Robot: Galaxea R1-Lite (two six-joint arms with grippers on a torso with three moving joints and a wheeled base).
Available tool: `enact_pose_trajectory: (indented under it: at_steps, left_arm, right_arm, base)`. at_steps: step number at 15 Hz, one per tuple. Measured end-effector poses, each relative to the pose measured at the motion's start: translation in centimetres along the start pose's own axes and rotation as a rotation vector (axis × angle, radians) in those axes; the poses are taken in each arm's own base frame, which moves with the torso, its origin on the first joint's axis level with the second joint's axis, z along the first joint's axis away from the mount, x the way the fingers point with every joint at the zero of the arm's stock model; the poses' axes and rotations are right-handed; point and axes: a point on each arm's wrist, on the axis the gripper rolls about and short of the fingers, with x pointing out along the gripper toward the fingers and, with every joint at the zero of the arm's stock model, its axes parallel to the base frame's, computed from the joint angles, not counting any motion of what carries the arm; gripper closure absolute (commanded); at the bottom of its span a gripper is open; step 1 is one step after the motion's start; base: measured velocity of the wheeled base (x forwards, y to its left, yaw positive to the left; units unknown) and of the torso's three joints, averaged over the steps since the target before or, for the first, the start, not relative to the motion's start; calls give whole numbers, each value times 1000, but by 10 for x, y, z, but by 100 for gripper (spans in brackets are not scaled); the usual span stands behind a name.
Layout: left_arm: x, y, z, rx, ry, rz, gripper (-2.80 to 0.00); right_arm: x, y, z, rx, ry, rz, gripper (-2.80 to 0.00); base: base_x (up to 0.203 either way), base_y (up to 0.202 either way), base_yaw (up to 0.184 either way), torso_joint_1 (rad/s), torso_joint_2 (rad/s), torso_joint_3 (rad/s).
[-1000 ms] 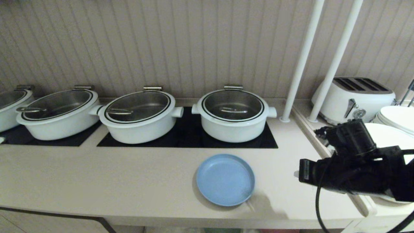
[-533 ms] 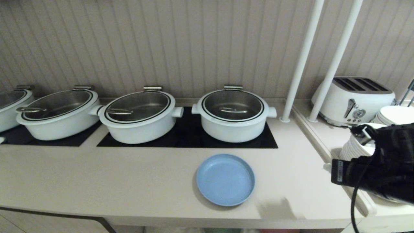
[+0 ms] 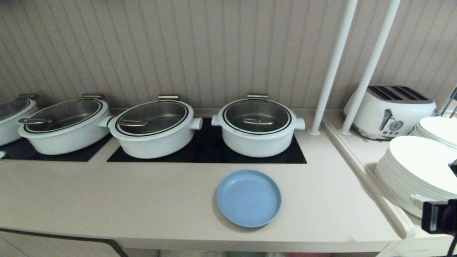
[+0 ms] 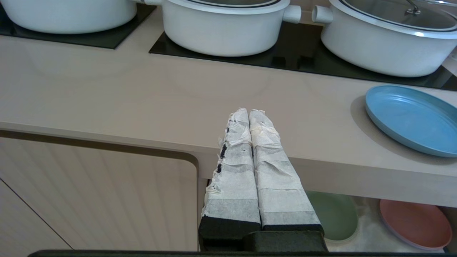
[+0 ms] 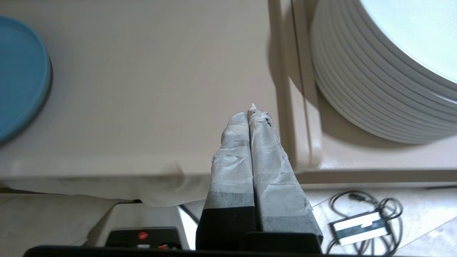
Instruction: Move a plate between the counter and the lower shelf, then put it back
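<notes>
Small light-blue plate flat on the counter, near the front edge, just in front of the rightmost white pot. Likely light, stiff and smooth; best pinched at the low raised rim. Left gripper parked before the counter edge, fingers pressed together, empty. Right gripper off by the counter's right end, fingers closed on nothing. Stack of large white plates and toaster on the side ledge; green plate and pink plate below in the lower shelf. Nothing blocking the plate.
</notes>
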Motion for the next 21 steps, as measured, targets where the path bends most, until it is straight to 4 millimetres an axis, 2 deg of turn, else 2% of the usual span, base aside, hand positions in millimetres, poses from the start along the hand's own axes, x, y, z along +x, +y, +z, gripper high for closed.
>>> enact_pose_trajectory:
  at_steps: [6,11,15,21]
  left_arm:
    - [0,0,0,0,0,0,0]
    - [0,0,0,0,0,0,0]
    - [0,0,0,0,0,0,0]
    - [0,0,0,0,0,0,0]
  right_arm:
    - [-54,-7,-36,-79,-189,3,0]
    - [-88,-6,-75,-85,-351,-6,0]
    - [-105,-7,-95,-100,-472,-41,0]
    - [-120,-7,-117,-77,-620,47,0]
  base:
    - [0,0,0,0,0,0]
    - [0,0,0,0,0,0]
    - [0,0,0,0,0,0]
    - [0,0,0,0,0,0]
